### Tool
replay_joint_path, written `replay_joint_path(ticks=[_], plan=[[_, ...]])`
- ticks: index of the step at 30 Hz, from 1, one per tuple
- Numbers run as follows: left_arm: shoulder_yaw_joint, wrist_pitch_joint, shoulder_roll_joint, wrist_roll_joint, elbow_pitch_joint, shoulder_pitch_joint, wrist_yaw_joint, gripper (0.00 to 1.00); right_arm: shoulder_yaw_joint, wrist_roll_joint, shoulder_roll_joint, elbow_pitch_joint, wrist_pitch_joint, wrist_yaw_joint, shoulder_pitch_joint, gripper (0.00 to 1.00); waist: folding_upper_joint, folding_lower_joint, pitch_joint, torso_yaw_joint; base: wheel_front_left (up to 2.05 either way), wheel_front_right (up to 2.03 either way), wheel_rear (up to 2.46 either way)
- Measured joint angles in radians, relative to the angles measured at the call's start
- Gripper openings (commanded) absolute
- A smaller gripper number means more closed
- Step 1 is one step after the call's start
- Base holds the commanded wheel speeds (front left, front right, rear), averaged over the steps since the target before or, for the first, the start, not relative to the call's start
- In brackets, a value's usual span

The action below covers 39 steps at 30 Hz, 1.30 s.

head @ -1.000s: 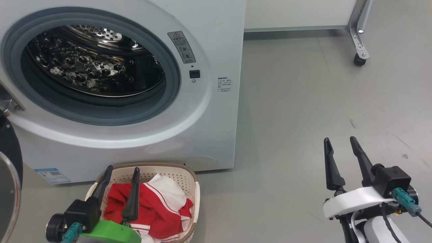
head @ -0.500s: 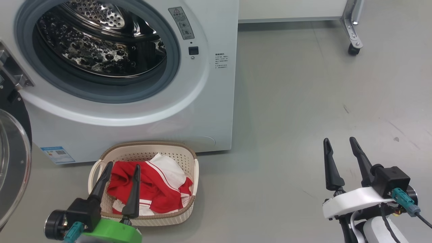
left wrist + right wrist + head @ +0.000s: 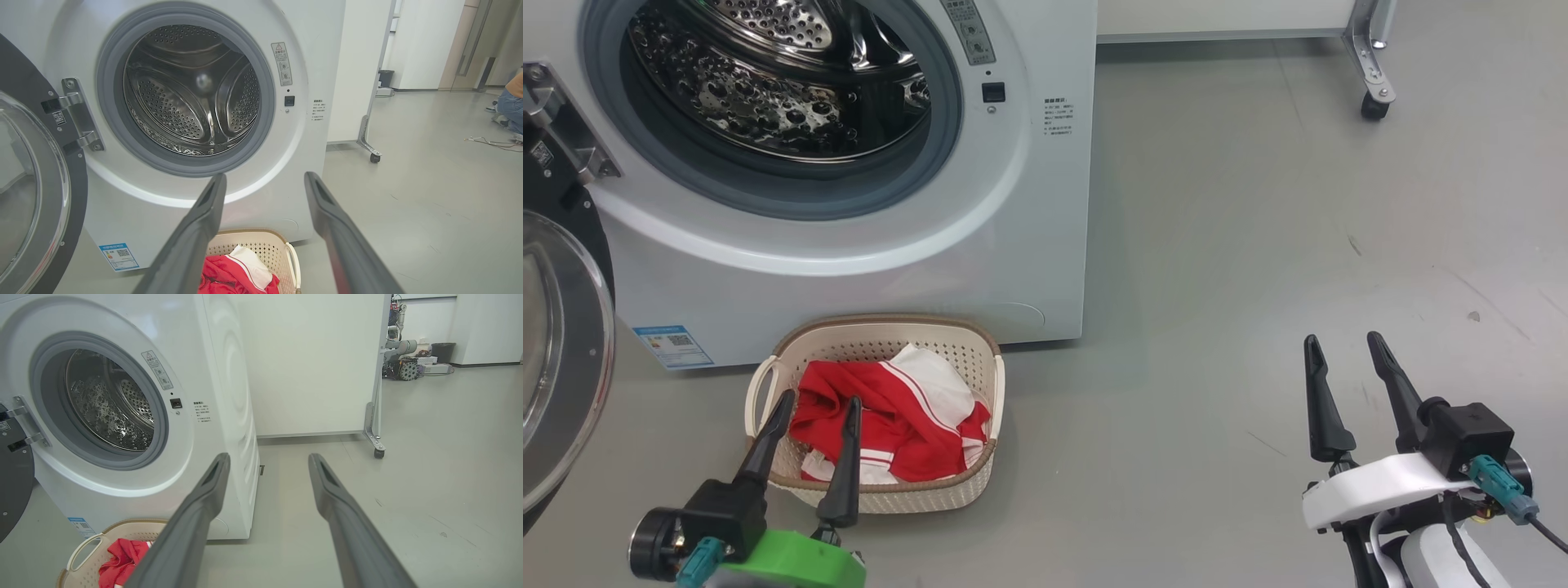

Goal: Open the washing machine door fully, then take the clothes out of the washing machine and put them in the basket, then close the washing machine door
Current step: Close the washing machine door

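The big white front-loading washing machine (image 3: 849, 269) stands on the grey floor (image 3: 1258, 245). Its grey rubber-ringed opening is uncovered and the perforated steel drum (image 3: 768, 98) looks empty. The round door (image 3: 556, 343), with its glossy black rim and bulging clear glass, hangs swung out on a metal hinge (image 3: 564, 122) at the machine's left side, clear of the opening.

The bright red and white striped clothes (image 3: 890, 416) lie bundled in the small cream perforated plastic basket (image 3: 882, 320) with a brown rim. The basket sits on the floor just in front of the machine, below the opening and beside a small blue label (image 3: 674, 347).

The left pincer (image 3: 821, 400) hovers over the basket's near edge, released, its two dark fingers spread and holding nothing. The right pincer (image 3: 1342, 339) hangs well to the right over bare floor, likewise released and empty.

To the right of the machine stands a white panel on a metal leg with a black castor (image 3: 1372, 106). In the left wrist view a seated person (image 3: 510, 102) and loose cables (image 3: 490, 143) show far off. In the right wrist view a robot arm (image 3: 398, 355) and a dark bin (image 3: 443, 351) stand in the distance.
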Motion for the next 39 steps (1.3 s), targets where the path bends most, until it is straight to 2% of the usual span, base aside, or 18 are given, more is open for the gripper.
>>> replay_joint_path(ticks=[39], plan=[[0.0, 0.0, 0.0, 0.009, -0.007, 0.012, 0.0, 1.0, 0.009, 0.0, 0.003, 0.007, 0.0, 0.001, 0.0, 1.0, 0.0, 0.0, -0.006, 0.001, -0.07, 0.07, 0.0]])
